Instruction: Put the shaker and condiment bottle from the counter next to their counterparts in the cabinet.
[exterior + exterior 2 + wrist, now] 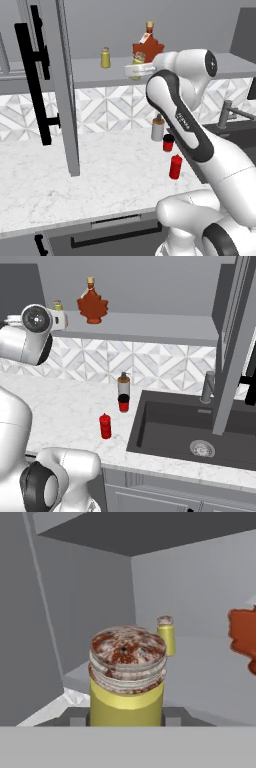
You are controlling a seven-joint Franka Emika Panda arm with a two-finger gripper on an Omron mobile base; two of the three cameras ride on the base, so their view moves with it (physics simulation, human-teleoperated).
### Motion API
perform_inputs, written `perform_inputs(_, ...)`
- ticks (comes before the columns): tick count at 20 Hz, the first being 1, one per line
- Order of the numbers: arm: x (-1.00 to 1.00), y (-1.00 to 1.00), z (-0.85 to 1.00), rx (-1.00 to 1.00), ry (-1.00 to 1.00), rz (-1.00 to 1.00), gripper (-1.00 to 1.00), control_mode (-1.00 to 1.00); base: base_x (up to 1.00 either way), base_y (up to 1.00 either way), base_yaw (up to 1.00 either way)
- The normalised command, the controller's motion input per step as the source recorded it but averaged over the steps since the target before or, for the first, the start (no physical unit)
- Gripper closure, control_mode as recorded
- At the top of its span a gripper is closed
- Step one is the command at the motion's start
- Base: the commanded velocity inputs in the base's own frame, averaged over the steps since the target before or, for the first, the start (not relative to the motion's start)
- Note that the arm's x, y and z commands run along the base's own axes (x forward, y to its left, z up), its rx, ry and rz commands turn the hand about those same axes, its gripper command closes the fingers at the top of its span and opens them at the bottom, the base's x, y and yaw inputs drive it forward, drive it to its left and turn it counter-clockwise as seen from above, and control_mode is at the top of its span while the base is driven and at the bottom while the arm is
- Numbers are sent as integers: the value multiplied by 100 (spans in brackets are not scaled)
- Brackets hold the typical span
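The gripper (pixel 127 719) is clamped on the shaker (pixel 127 679), holding it upright at the cabinet (pixel 95 75) shelf, between the twin shaker (pixel 105 57) and the maple-leaf bottle (pixel 148 46). Down on the counter (pixel 100 170) below that shelf stands the condiment bottle (pixel 175 166).

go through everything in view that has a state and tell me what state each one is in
gripper: shut on shaker
shaker: held upright at the cabinet shelf
second shaker: upright on shelf
condiment bottle: upright on counter
cabinet door: open
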Motion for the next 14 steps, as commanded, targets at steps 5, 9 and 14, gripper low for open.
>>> perform_inputs(5, 37, 3, 0, 1, 2, -2, 100, -100, 0, 0, 0)
perform_inputs(9, 7, 10, 0, -1, 0, 0, 100, -100, 0, 0, 0)
perform_inputs(14, 10, 8, 0, -1, 0, 0, 100, -100, 0, 0, 0)
